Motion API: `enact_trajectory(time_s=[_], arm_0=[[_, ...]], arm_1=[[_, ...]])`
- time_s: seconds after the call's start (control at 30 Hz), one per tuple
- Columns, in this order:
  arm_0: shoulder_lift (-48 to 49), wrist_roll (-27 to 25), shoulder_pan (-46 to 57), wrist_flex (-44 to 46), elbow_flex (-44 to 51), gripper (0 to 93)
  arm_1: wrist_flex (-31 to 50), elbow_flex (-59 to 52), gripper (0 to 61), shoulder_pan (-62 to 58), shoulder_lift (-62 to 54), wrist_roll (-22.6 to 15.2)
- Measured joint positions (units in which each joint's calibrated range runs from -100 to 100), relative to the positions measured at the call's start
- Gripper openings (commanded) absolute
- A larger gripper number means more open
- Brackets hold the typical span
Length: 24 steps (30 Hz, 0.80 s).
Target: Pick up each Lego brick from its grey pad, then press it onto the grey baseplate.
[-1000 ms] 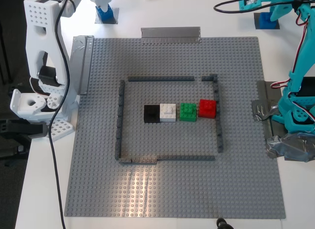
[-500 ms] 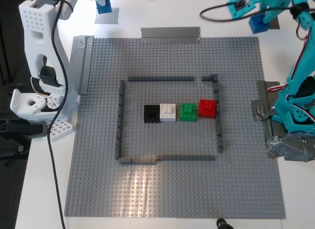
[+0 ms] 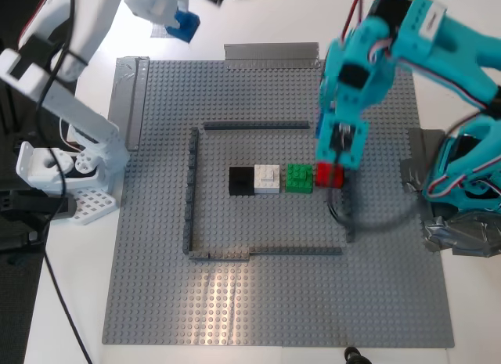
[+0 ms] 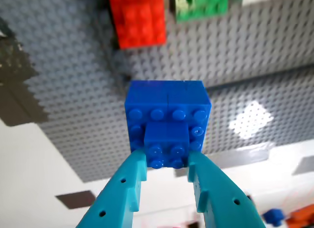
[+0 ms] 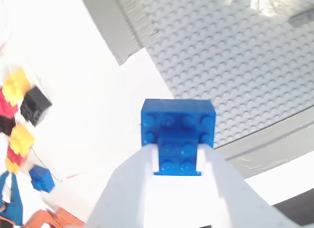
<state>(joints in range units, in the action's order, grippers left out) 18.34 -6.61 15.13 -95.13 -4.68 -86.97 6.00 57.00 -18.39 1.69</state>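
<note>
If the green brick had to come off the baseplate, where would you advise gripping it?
I'd pinch the green brick from straight above by its two free faces, toward the exterior view's top and bottom. The white brick and red brick crowd its other two sides.

white table [image 3: 74,301], grey baseplate [image 3: 274,301], silver tape strips [image 3: 271,54]
</note>
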Motion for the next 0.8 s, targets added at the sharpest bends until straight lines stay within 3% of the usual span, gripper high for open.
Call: enact_trajectory(time_s=[0.17,0.33,0.63,0.8], arm_0=[[0.68,0.68,-14.21,0.52,0.00,0.0],[0.68,3.55,-21.83,4.52,-0.29,0.0],[-5.49,7.06,-23.53,10.52,-0.49,0.0],[-9.21,7.89,-23.53,13.04,-0.49,0.0]], arm_1=[[-3.54,-9.09,0.1,-7.36,-11.92,3.71],[-9.57,-16.15,0.1,-18.91,-22.54,6.45],[-11.10,-30.17,0.1,-41.55,-29.36,4.30],[-10.86,-31.91,0.1,-51.00,-27.55,2.83]])
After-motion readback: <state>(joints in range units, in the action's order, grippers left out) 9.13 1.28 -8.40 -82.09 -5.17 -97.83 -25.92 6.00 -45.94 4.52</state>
